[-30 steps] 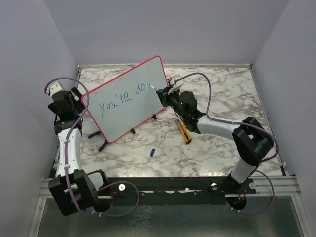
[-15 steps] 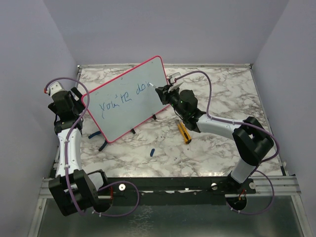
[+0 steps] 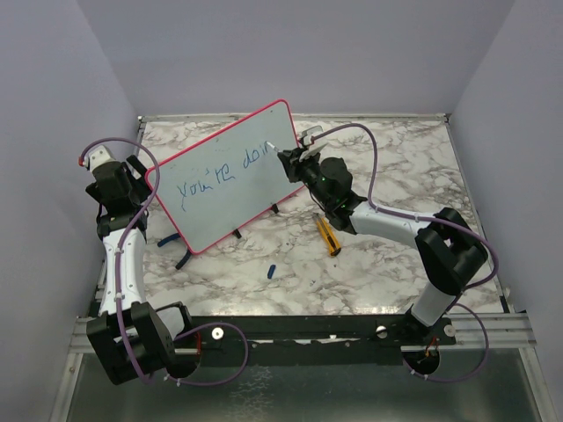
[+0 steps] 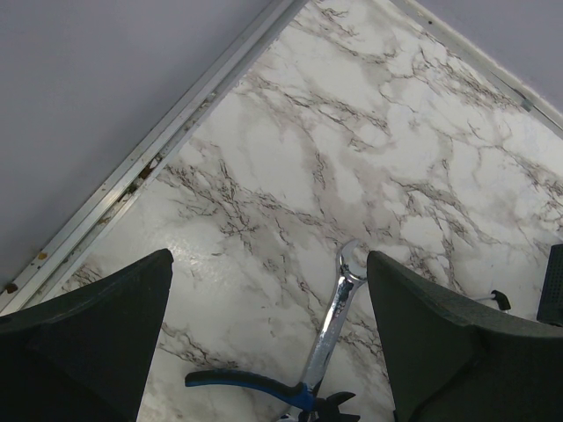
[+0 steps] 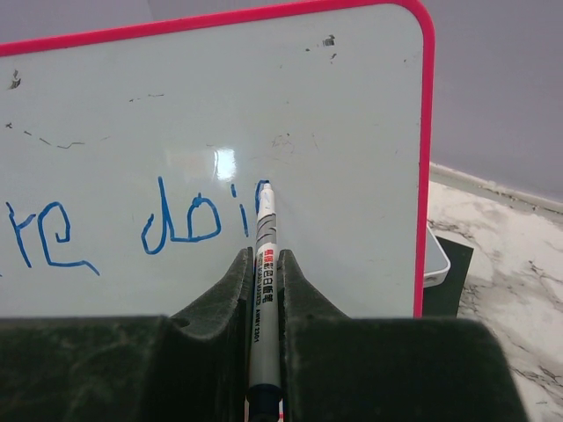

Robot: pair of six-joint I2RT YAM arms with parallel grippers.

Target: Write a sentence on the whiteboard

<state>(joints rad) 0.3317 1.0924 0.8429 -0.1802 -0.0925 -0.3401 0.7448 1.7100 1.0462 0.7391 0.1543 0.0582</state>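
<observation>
Right wrist view has my right pincer clamped narrow on the marker, whose tip has crept up just right of "doi" this last second to start the next letter mid-frame on the whiteboard filling the upper frame, so the sentence looks barely half written.

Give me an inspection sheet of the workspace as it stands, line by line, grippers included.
Surface: marble-pattern table, metal-edged.
Job's things: whiteboard standing on black feet; sentence reads "you're doi" in blue.
Clutter: wrench, blue-handled pliers, yellow tool, small blue cap, grey block behind board.
Grippers: right gripper shut on marker, tip at the board; left gripper open, empty.
Cables: purple cable looped along each arm.
Surroundings: lilac walls; nothing else seen.
</observation>
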